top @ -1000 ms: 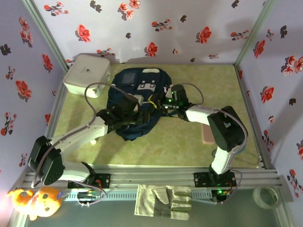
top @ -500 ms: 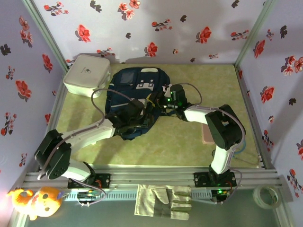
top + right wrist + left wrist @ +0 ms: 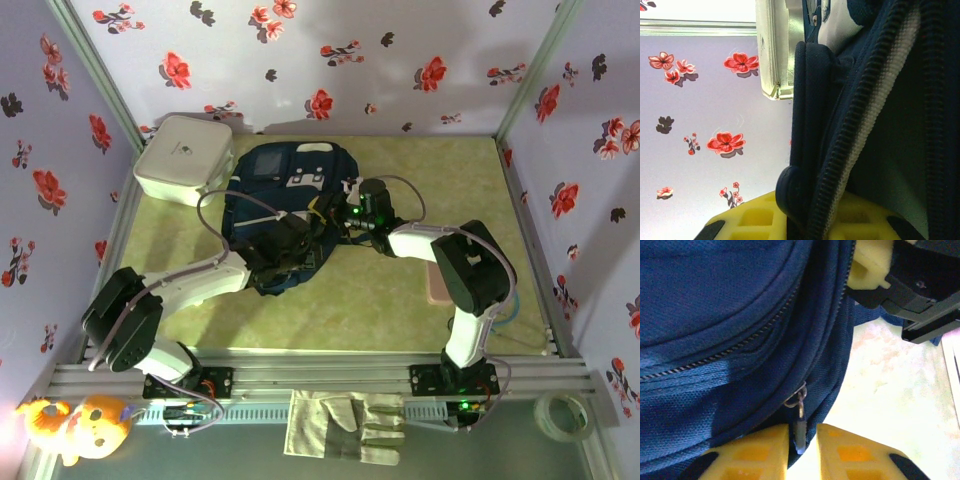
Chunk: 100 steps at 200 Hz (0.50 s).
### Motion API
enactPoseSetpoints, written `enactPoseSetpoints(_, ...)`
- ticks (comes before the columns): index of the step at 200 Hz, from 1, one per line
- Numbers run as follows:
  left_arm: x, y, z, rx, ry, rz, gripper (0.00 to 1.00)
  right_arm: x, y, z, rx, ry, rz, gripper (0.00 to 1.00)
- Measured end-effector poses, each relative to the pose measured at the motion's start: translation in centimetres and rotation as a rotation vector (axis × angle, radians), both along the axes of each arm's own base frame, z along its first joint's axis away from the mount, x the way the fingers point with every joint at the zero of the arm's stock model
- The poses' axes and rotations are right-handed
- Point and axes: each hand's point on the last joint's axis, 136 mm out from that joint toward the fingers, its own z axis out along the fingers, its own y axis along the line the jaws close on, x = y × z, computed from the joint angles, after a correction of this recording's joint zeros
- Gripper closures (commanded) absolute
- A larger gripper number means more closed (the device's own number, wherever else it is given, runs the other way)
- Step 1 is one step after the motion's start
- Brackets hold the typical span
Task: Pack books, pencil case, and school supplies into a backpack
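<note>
Left gripper (image 3: 802, 447) is right on it: the yellow fingers (image 3: 757, 450) are pressed in close with the zipper pull (image 3: 800, 422) still loose in the narrow slot between them, at the near lower edge of the backpack (image 3: 290, 175). The pull hangs straight down into the fingers. The zip track (image 3: 832, 315) it rides on curves away from them, up around the backpack's side toward the right gripper (image 3: 810, 222). That is the line to watch, because any drag will have to follow that curve rather than cut across it. The right gripper is on the backpack's right flank, its pads clamped on a fold of navy fabric beside the ribbed zip edge, and by the look of it it is anchoring the backpack. So the left arm is the one at the slider and the right is the brace. The backpack lies flat in the middle of the table (image 3: 400, 310), top end pointing away from the arms. The pale-pink pencil case (image 3: 436, 288) sits well to the backpack's right, inside the bend of the right arm, not yet packed. My read is that the zip is about to be worked, with packing far from finished.
</note>
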Motion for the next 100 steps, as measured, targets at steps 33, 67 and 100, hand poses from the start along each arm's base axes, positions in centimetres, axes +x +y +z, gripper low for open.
enactPoseSetpoints(33, 0.1, 0.4, -0.3, 0.018, -0.012, 0.015, 1.0, 0.0, -0.1, -0.3, -0.006, 0.004, -0.008, 0.86)
enactPoseSetpoints(67, 0.0, 0.9, -0.2, 0.029, -0.027, 0.024, 1.0, 0.0, -0.7, -0.9, -0.027, 0.003, -0.033, 0.87)
enactPoseSetpoints(100, -0.9, 2.2, 0.8, 0.002, -0.055, 0.03, 1.0, -0.3, -1.5, -0.9, -0.037, 0.008, -0.054, 0.89)
